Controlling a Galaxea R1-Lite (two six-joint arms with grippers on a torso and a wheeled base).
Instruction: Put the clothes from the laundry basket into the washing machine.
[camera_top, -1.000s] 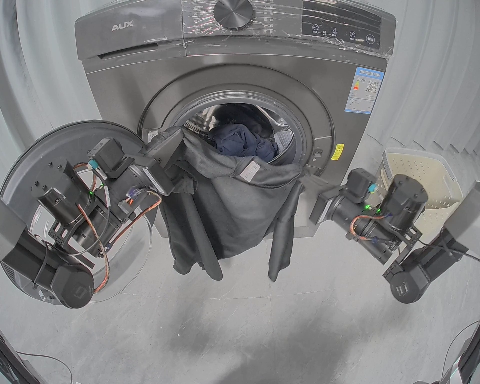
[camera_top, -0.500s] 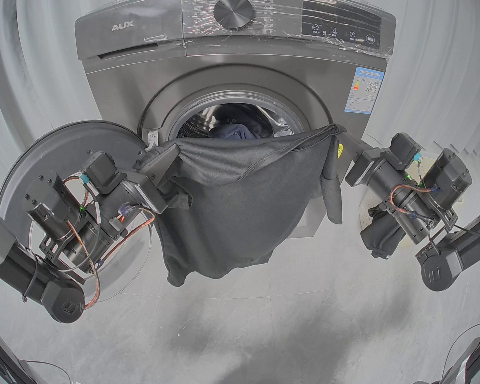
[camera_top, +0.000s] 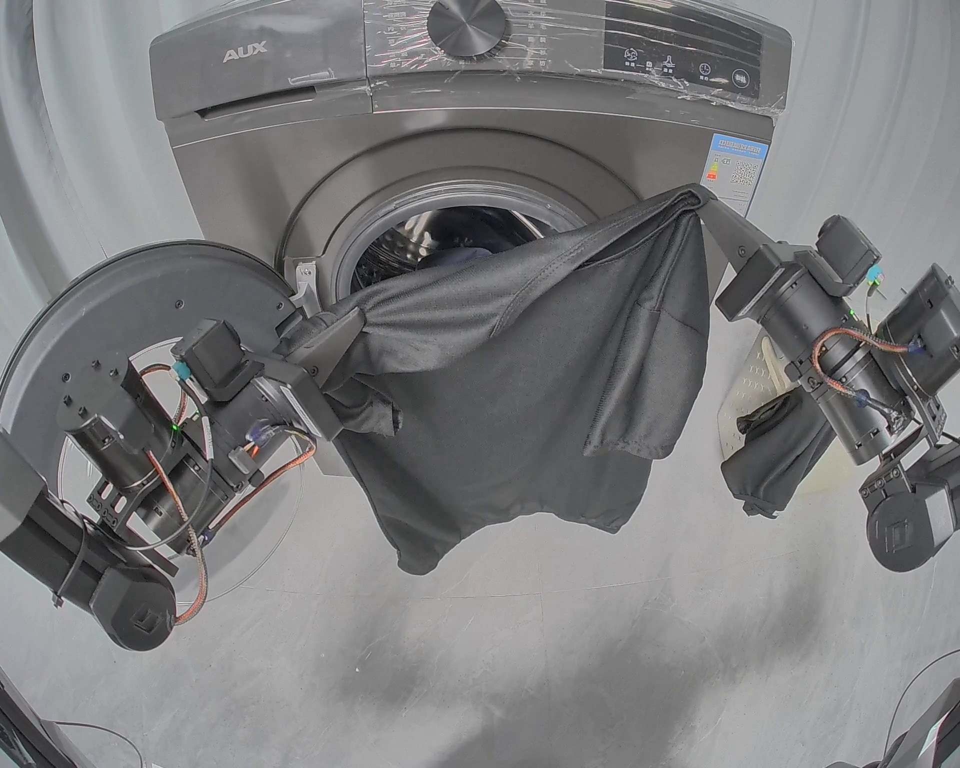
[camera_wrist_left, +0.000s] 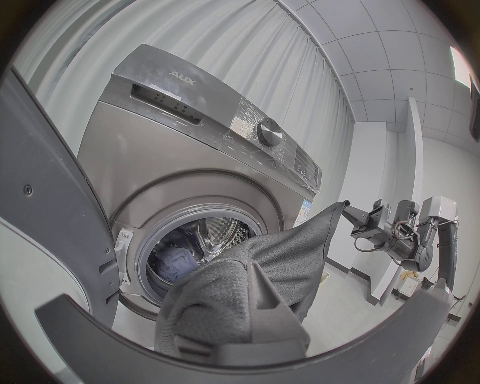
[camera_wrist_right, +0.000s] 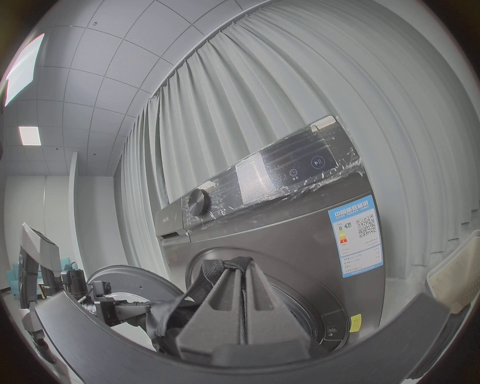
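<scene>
- Dark grey fabric garment (camera_top: 520, 400): centre frame, hanging stretched before the drum opening of the grey metal front-loading washing machine (camera_top: 450, 130).
- Left tool (camera_top: 338, 335): middle left, pinching one garment corner.
- Right tool (camera_top: 708, 203): upper right, clamped on the opposite corner.

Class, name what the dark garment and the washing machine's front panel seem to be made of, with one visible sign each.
Dark garment: likely knit fabric, matte; it sags in folds and shows a fine weave up close. Front panel: probably painted or brushed metal, satin grey; it carries soft highlights.
</scene>
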